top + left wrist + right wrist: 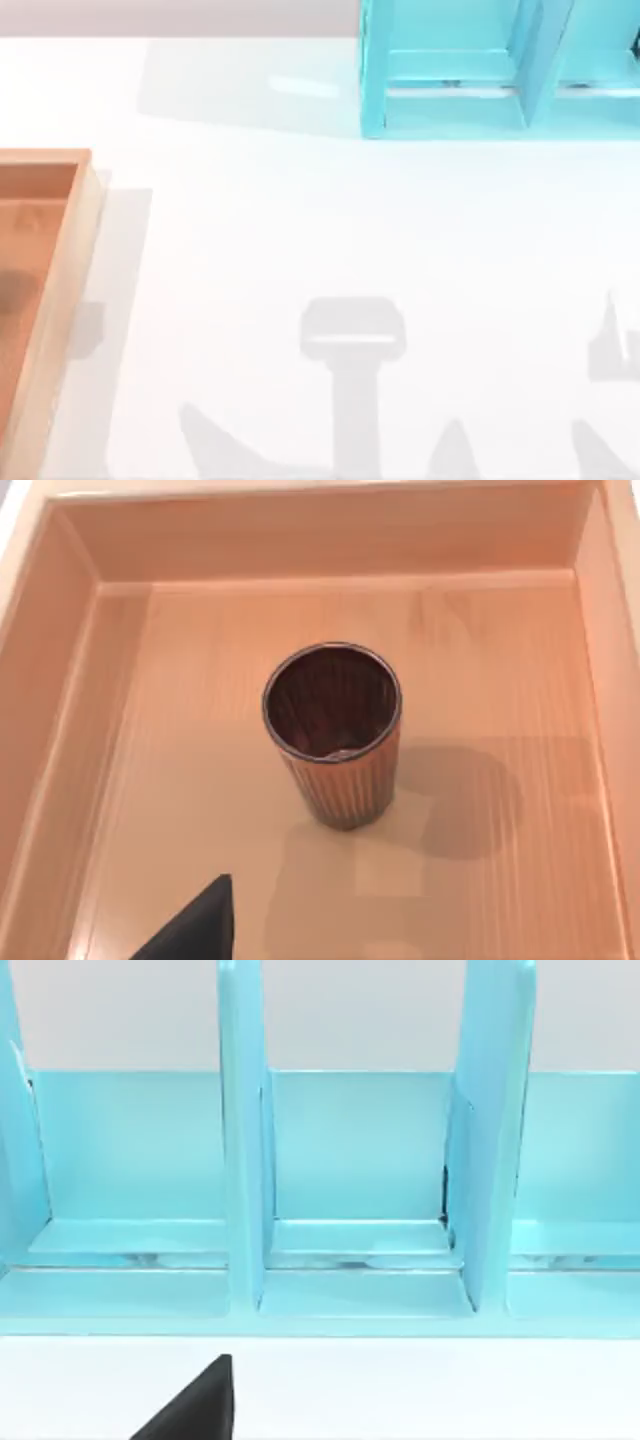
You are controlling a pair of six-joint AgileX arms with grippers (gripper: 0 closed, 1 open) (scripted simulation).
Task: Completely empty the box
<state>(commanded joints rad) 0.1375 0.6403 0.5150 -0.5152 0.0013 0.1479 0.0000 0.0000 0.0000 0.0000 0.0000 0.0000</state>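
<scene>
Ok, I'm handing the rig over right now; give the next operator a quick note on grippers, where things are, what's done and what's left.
Left gripper: above the box, looking down into it; nothing visibly held, finger state unclear.
Right gripper: facing the turquoise shelf cabinet at the table's far right; finger state unclear.
Box: at the table's left edge. One ribbed brown cup stands upright on its floor, untouched.
Done: nothing visibly removed yet.
Left: lift the cup out so the box is empty.

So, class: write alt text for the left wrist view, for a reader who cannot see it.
A ribbed brown cup stands upright, apart from the walls, on the orange-brown floor of the wooden box. A dark gripper finger juts in at the near edge.
</scene>
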